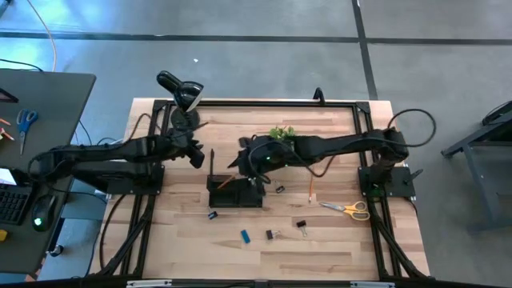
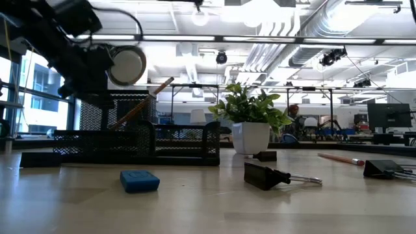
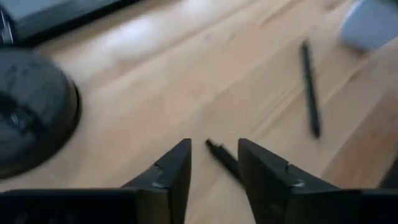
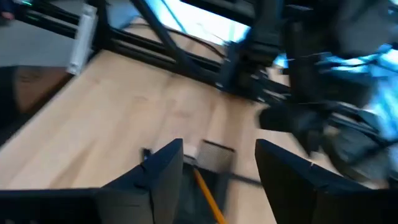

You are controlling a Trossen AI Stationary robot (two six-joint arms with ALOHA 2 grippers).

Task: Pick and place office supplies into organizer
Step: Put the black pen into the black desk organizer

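1. The left pincer (image 3: 214,177) hangs low over the bench (image 1: 336,248) with its jaws apart, and a dark pencil (image 3: 225,162) lies on the wood between the tips; nothing is gripped.
2. That pencil looks light, stiff and smooth. I'd take it across the middle of its shaft, or it may roll away.
3. The right pincer (image 4: 217,174) stands open over the organizer (image 1: 235,194), an orange pencil (image 4: 208,196) lying free between its fingers, apparently inside the tray.
4. Only the high view shows the spread: yellow-handled scissors (image 1: 350,209) towards the right, a blue eraser (image 1: 246,235) and binder clips (image 1: 301,226) nearer the front edge.
5. The low view shows the organizer's mesh walls and a pencil leaning up inside.
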